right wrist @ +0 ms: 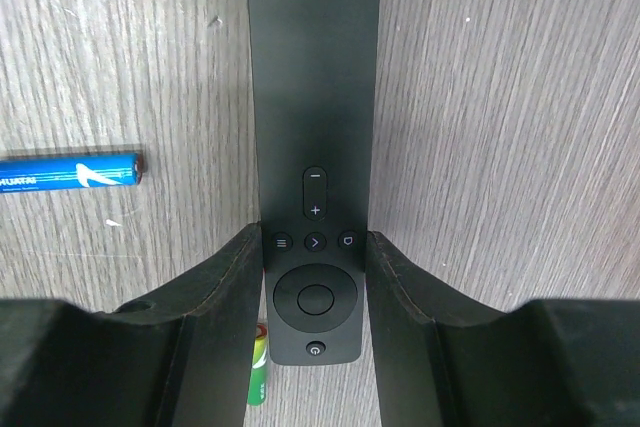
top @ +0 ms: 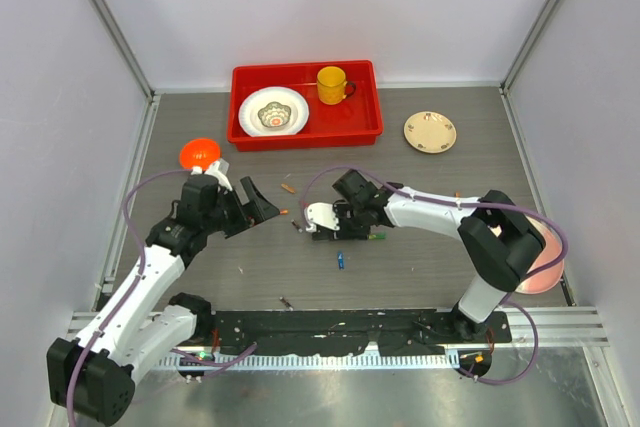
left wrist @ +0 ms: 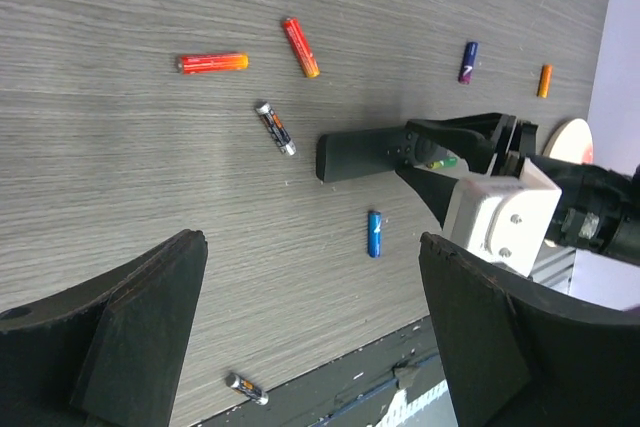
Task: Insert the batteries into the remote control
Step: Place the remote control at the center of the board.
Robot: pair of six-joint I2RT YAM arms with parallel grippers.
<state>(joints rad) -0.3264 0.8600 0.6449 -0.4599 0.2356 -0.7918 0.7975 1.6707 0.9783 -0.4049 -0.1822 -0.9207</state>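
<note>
Snugly, remote control (right wrist: 313,97) edges between right fingers (right wrist: 225,297) (buttons up)

My two white-shelled, black-jointed arms (top: 150,282) each trail a looping purple cable (top: 128,209). My broad matte-black wedge fingers (left wrist: 130,317) are flat-faced (behind the right pair sits a boxy white plastic block (left wrist: 495,212) with two small screws).

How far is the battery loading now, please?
Done: nothing visible. In hand: the right gripper clasps the remote control between its jaws, buttons up, battery side hidden. The left gripper is open and empty. Left: the batteries lie loose around it, so picking and inserting them remains.
</note>
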